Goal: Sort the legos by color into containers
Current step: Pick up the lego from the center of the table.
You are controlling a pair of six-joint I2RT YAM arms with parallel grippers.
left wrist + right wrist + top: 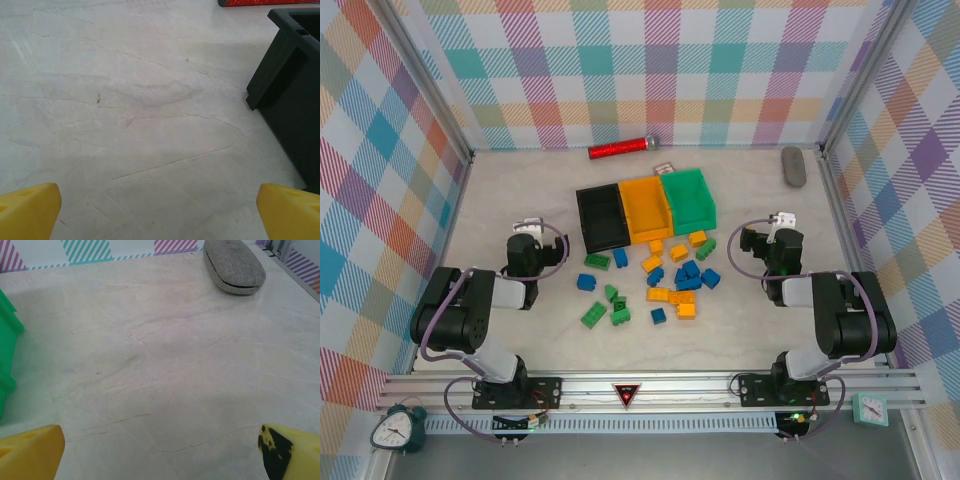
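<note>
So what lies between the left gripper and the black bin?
Nothing. From the left gripper to the black bin the table is bare in the top view, and the left wrist view shows the same.

No word or number can be read: a red triangle (623, 395) stands as a sign on the front rail (700, 381), and the dials of the round clock (392, 431) and the square clock (871, 408) are too small to read.
</note>
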